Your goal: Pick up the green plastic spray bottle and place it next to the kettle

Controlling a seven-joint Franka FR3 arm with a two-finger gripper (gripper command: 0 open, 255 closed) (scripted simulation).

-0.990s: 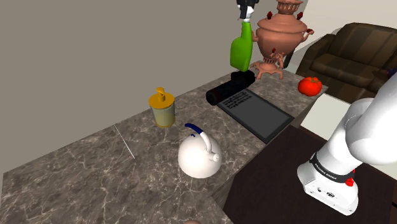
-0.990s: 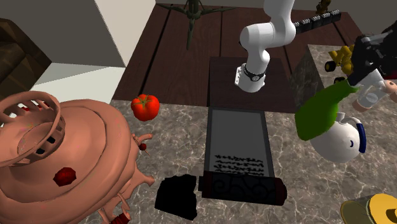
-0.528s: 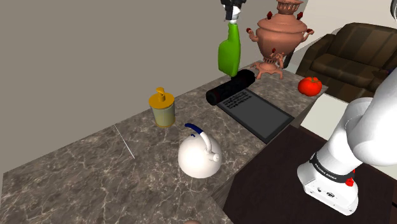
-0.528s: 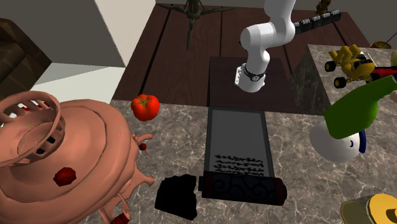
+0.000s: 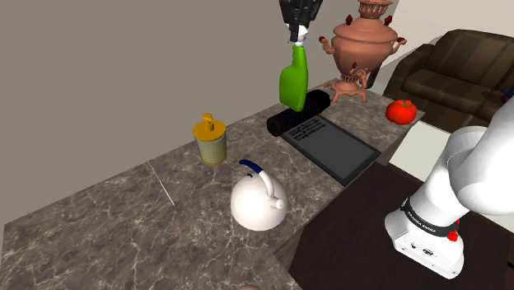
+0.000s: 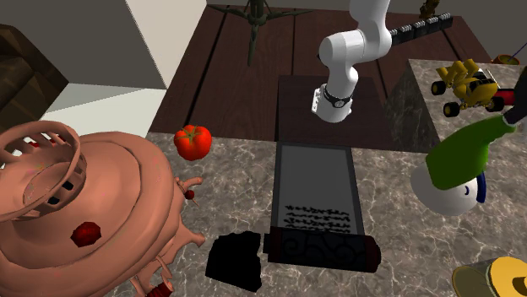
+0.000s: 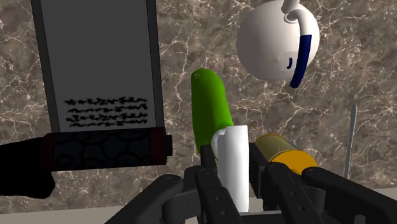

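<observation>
Transport step, it seems: jaws grasp the green spray bottle point(image 5: 293, 80) by its white top, above the tabletop point(image 5: 123, 214). Next: lower it beside the white kettle point(image 5: 258, 200) below them.

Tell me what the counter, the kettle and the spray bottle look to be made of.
Counter: polished stone, likely marble, going by the pale veins across a dark grey-brown surface.
Kettle: smooth white body with a blue-trimmed handle; ceramic or enamelled metal, the look leaves it open.
Spray bottle: plain, even green body and white head; probably plastic.
</observation>
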